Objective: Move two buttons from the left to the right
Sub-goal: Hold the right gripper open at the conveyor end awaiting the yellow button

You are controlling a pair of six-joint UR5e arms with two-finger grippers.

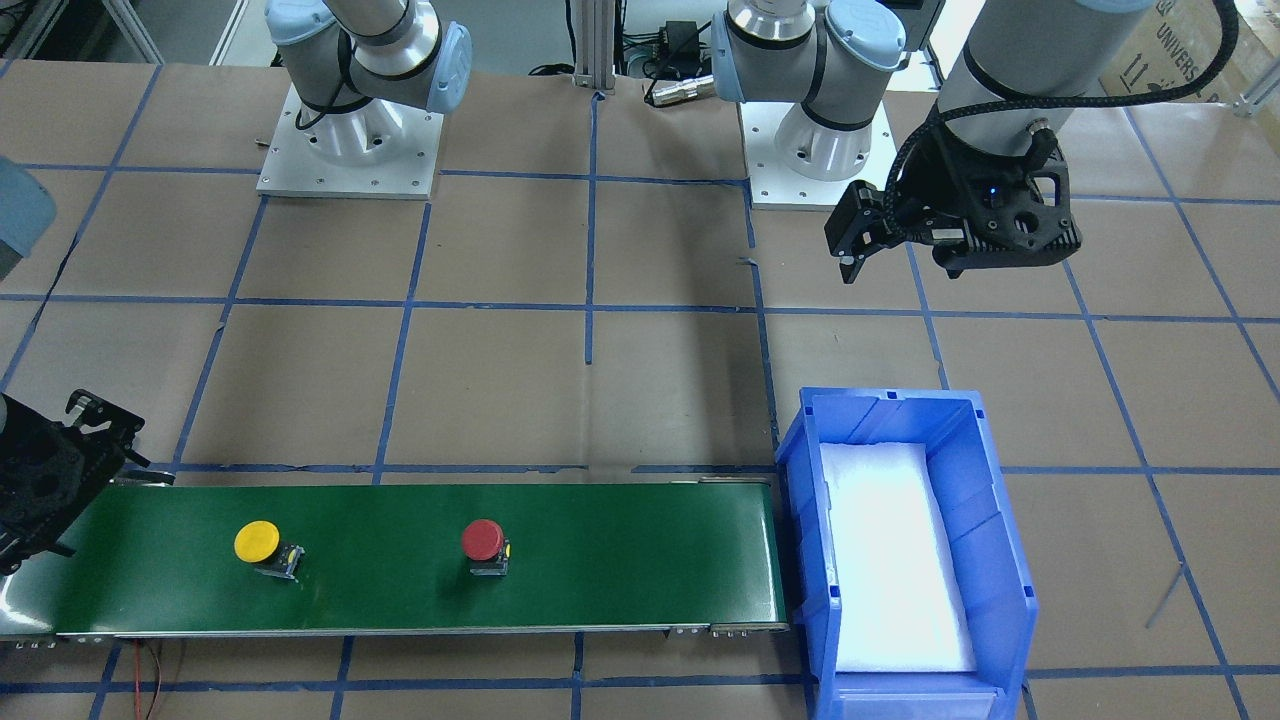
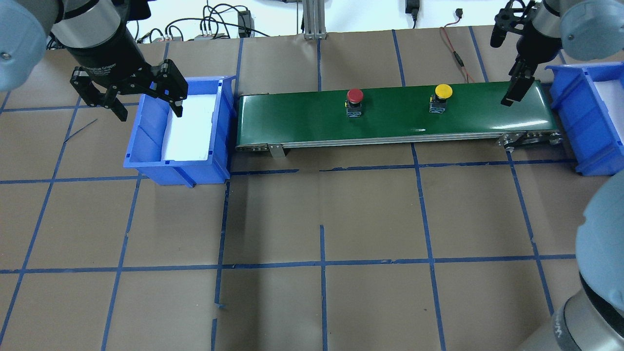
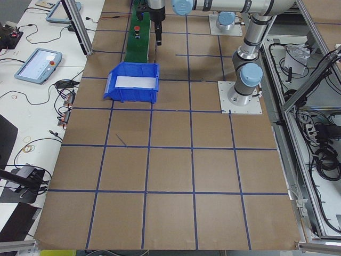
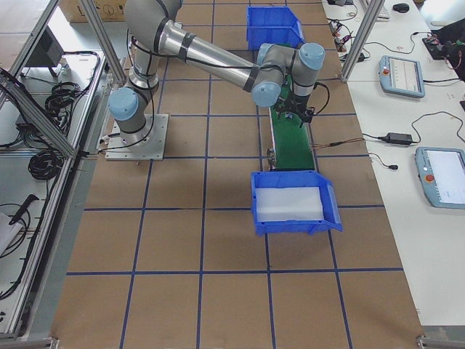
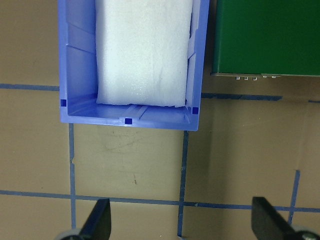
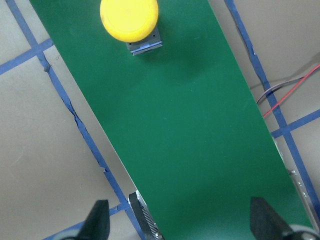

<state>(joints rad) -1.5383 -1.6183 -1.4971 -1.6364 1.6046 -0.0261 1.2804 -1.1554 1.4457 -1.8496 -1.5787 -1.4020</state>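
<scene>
Pickup is pending: our right pincer (image 6: 180,222) hangs released, with the yellow button (image 6: 129,19) ahead of it. Next, we must straddle and clench it.

Yellow btn (image 1: 257,541), red btn (image 1: 483,539); green belt (image 1: 620,560); blue bin (image 1: 1003,545), white foam (image 1: 900,570); brown table (image 1: 500,390), blue grid (image 1: 590,240)

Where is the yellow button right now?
In the overhead view, the yellow button stands on the green belt, toward its right end, between the red button and the right gripper.
</scene>
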